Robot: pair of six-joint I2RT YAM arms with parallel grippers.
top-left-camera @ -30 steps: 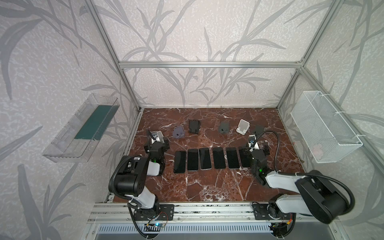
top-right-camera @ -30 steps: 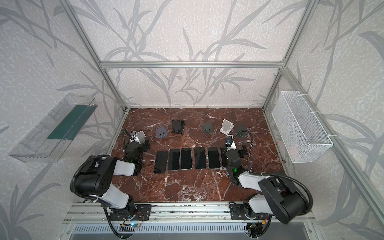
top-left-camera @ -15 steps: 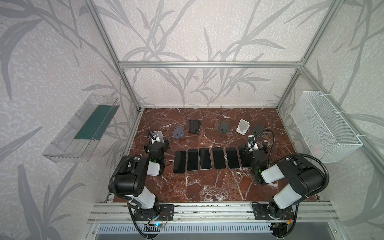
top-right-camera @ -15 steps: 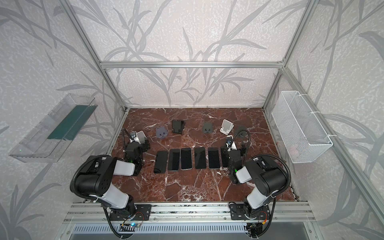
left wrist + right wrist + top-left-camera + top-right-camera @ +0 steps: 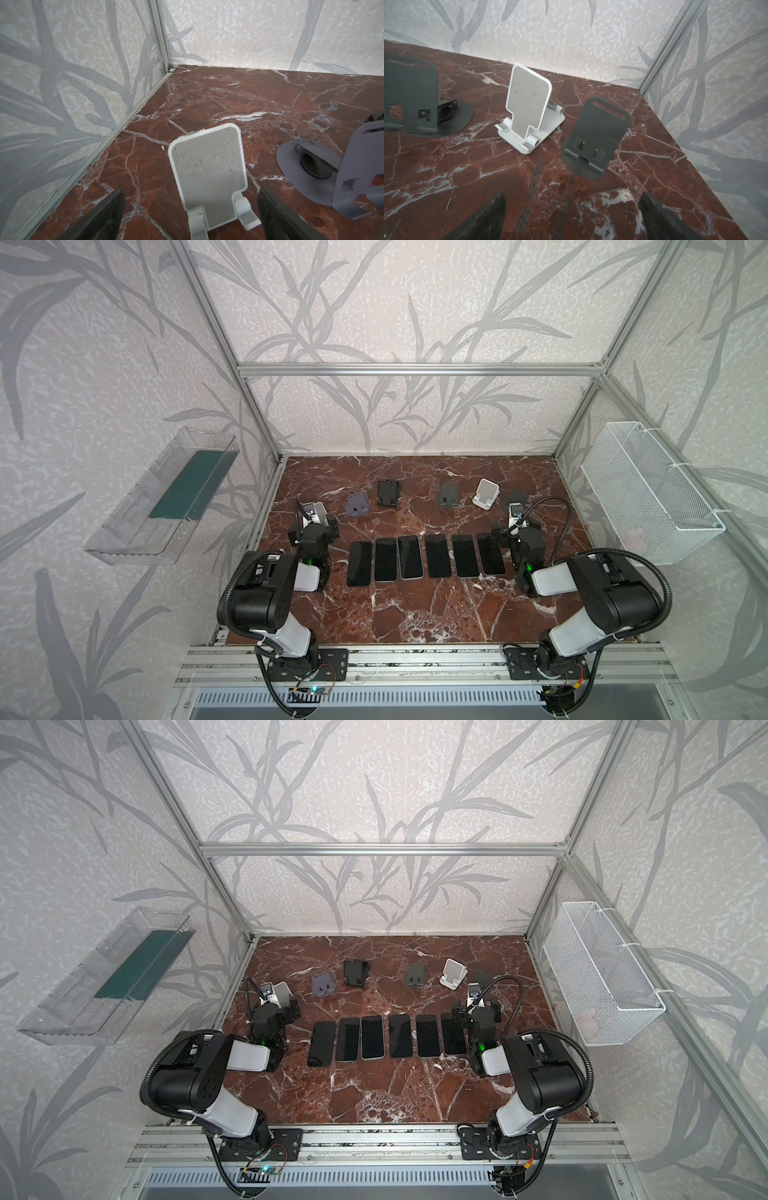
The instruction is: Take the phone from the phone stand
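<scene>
Several black phones [image 5: 409,558] lie flat in a row on the red marble table [image 5: 415,614]; in both top views none rests on a stand. My left gripper [image 5: 190,193] is open, its fingers either side of an empty white phone stand [image 5: 207,166]. My right gripper [image 5: 573,197] is open over bare marble, facing an empty dark grey stand [image 5: 600,128] and an empty white stand [image 5: 527,104]. In a top view the left gripper [image 5: 314,531] sits left of the row and the right gripper [image 5: 517,533] at its right end.
More empty stands stand behind the phones: grey-violet [image 5: 357,506], black [image 5: 388,492] and dark grey [image 5: 449,494]. A clear plastic bin [image 5: 166,497] hangs on the left wall and a white wire basket [image 5: 648,489] on the right wall. Aluminium posts frame the corners.
The right arm's elbow has folded up and back toward its base, while its gripper stays by the rightmost phone. The left arm has not moved. Both grippers stay open.
</scene>
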